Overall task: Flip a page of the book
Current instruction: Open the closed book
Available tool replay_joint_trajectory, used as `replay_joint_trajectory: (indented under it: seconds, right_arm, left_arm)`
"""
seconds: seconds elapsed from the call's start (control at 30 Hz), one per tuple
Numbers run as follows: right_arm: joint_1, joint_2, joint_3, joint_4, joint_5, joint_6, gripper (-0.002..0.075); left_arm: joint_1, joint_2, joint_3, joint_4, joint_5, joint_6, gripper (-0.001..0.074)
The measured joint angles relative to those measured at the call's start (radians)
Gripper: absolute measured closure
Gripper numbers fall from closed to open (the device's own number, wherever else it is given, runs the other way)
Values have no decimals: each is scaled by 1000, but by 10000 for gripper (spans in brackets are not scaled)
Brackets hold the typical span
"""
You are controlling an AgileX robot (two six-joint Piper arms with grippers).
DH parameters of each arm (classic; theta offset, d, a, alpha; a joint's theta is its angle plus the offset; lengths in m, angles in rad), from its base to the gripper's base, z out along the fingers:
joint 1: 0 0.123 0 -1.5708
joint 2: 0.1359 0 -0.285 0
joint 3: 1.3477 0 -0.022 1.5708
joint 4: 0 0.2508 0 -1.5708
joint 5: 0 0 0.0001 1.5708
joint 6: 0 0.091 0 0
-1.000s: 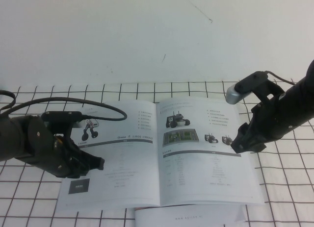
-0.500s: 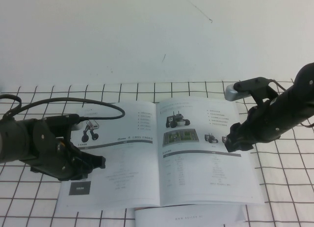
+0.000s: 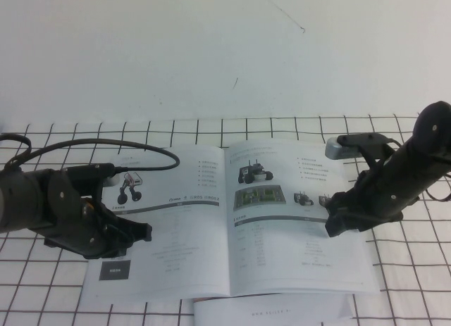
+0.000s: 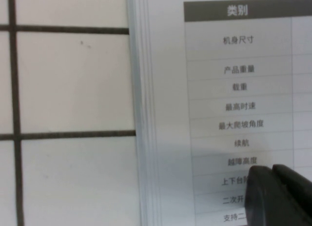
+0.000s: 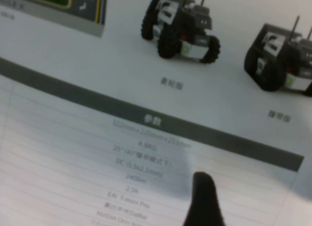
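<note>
The book (image 3: 176, 248) lies open and flat on the gridded table. Its right-hand page (image 3: 289, 234) shows black wheeled robots, a green picture and a grey-barred table. My right gripper (image 3: 334, 224) hovers low over that page near its outer edge. In the right wrist view the page (image 5: 146, 84) fills the picture and only one dark fingertip (image 5: 202, 199) shows, nothing against it, so the gripper is open. My left gripper (image 3: 144, 233) rests on the left-hand sheet, shut, its fingers (image 4: 273, 192) together on the printed table near the book's edge (image 4: 141, 113).
The white table top with black grid lines (image 3: 416, 270) runs all round the book. A white strip with grey lettering (image 3: 271, 313) pokes out under the book's near edge. The left arm's black cable (image 3: 144, 151) loops over the book's far left corner.
The right gripper has swung lower and slightly nearer over the right page's outer part, its wrist tilting. The left arm has barely shifted.
</note>
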Motion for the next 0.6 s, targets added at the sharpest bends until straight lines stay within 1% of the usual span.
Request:
replay_joint_trajectory:
  seconds: [0.33,0.6]
  right_arm:
    - [-2,21,-4,28,6,2,251]
    - [-8,31,-4,144,8,-89,251]
  left_arm:
    - [0,2,0,0,0,0,738]
    - [0,2,0,0,0,0,738]
